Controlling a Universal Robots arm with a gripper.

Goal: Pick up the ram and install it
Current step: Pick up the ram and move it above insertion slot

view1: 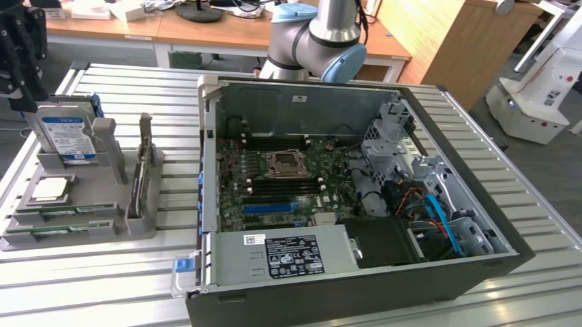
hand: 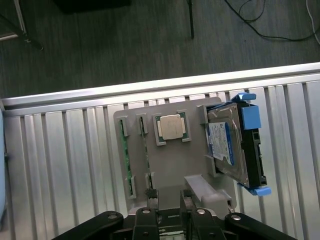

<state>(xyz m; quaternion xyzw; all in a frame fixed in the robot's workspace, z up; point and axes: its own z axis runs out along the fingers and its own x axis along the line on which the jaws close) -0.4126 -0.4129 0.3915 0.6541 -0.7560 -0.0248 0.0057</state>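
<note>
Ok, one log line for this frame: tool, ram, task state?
tool: over gray holder, no ram gripped | ram: seated in holder | PC case: open, ram not installed

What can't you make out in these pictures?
Wrist view: the ram sits edge-on in the grey holder, hiding label and chips.
Exterior view: the gripper is cut off by the picture's edge.
Both views: the hard drive label's print is too small.
</note>
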